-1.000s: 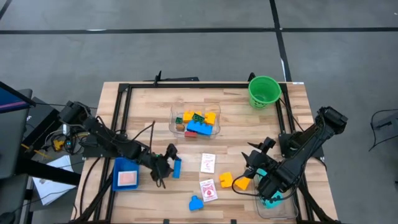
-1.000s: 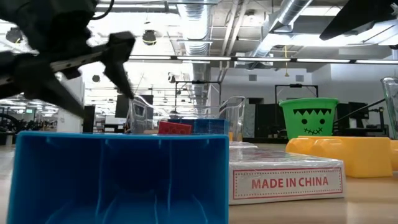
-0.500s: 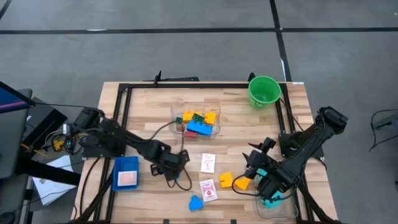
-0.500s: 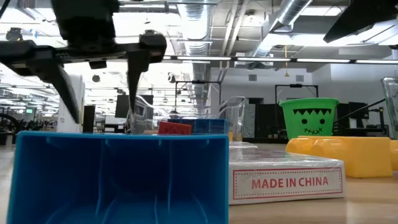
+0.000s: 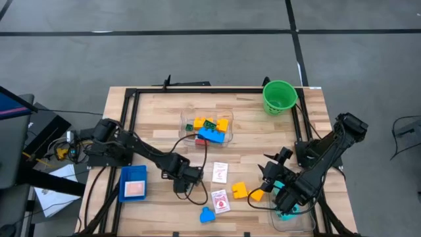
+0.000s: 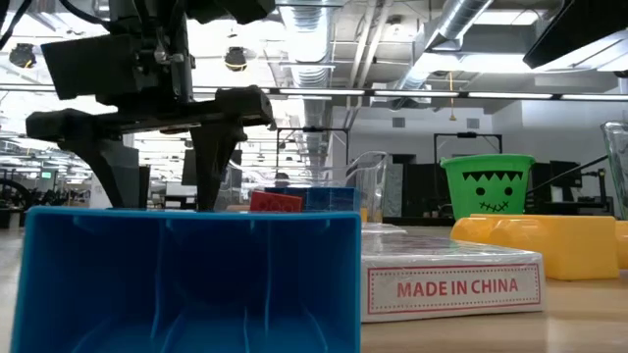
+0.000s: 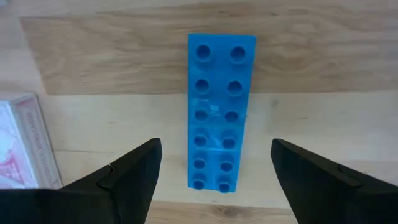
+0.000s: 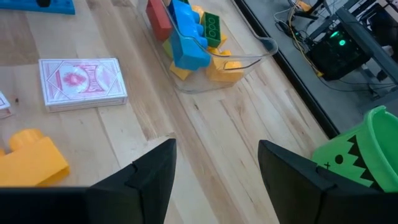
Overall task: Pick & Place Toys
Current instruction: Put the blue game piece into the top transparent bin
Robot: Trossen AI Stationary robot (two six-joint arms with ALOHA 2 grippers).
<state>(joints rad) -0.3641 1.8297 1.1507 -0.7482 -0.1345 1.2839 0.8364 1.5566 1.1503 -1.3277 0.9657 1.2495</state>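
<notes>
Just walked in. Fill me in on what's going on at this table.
The left gripper hangs over a long blue brick lying flat on the wooden table, jaws open either side of it, nothing gripped. The right gripper waits near the table's right edge, jaws open and empty, beside a yellow brick. Two card packs and a small blue piece lie loose; more bricks sit in the clear tub.

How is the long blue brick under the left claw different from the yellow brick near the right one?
The long blue brick is slim, two studs wide, and lies flat between the open left gripper; the yellow brick is short and chunky. The blue one lies apart from other toys; the yellow one sits next to an orange brick. Both rest on the table.
</notes>
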